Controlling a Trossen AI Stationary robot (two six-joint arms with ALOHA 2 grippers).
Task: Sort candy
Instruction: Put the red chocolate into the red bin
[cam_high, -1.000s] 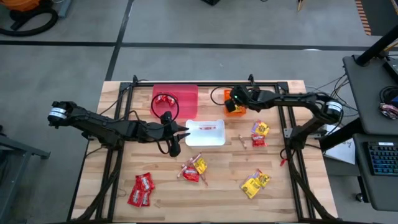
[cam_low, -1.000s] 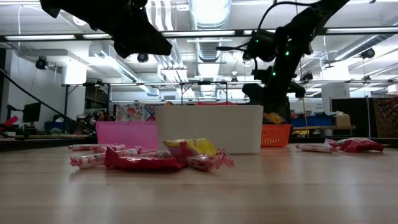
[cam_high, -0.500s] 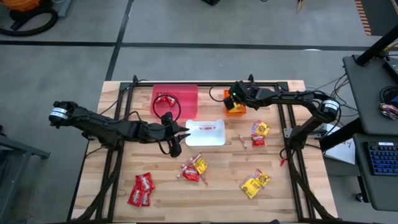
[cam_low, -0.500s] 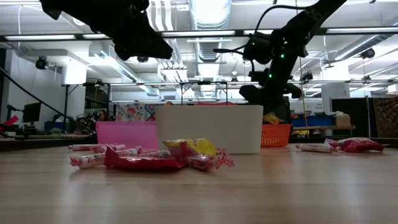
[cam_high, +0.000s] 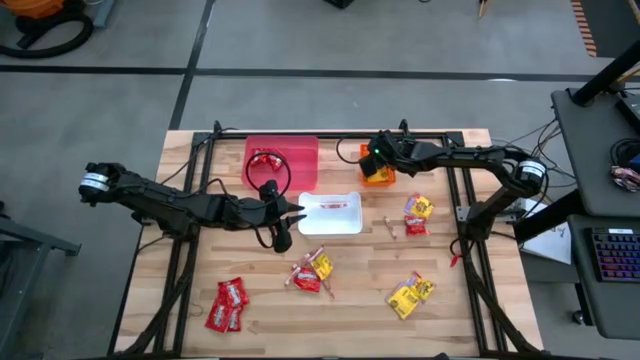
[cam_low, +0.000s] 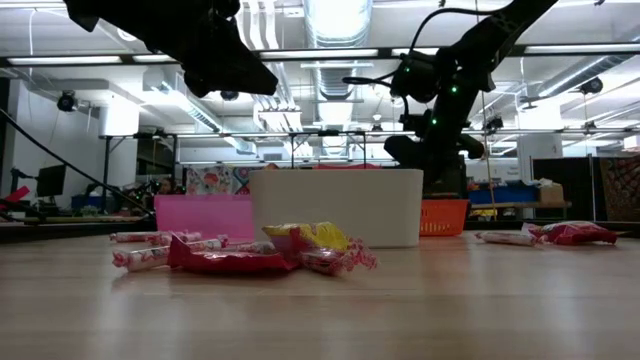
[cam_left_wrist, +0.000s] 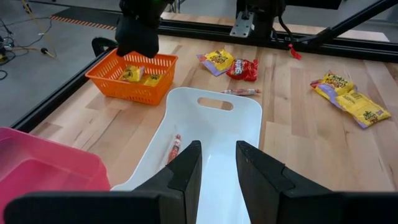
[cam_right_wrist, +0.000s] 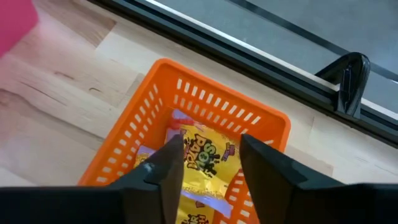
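Candy lies scattered on the wooden table: red packets (cam_high: 227, 305), a mixed pile (cam_high: 310, 272), yellow packets (cam_high: 410, 292) and more at the right (cam_high: 417, 213). My left gripper (cam_left_wrist: 217, 163) hovers open over the white bin (cam_high: 352, 226), where a red-and-white stick (cam_left_wrist: 174, 147) lies on the floor. My right gripper (cam_right_wrist: 210, 155) stands open above the orange bin (cam_right_wrist: 155, 106). A yellow packet (cam_right_wrist: 208, 163) shows between its fingers, lying on other yellow packets in the bin; I cannot tell whether the fingers touch it.
A pink-red bin (cam_high: 300, 150) with red candy (cam_high: 265, 160) stands at the far side, left of the orange bin. A black frame rail (cam_right_wrist: 261, 56) runs along the table's far edge. Bare wood lies between the candy piles in the near half.
My right gripper has shifted a little toward the table's left over the orange bin. In the low view, the yellow packet that showed under it above the bin's rim no longer shows there.
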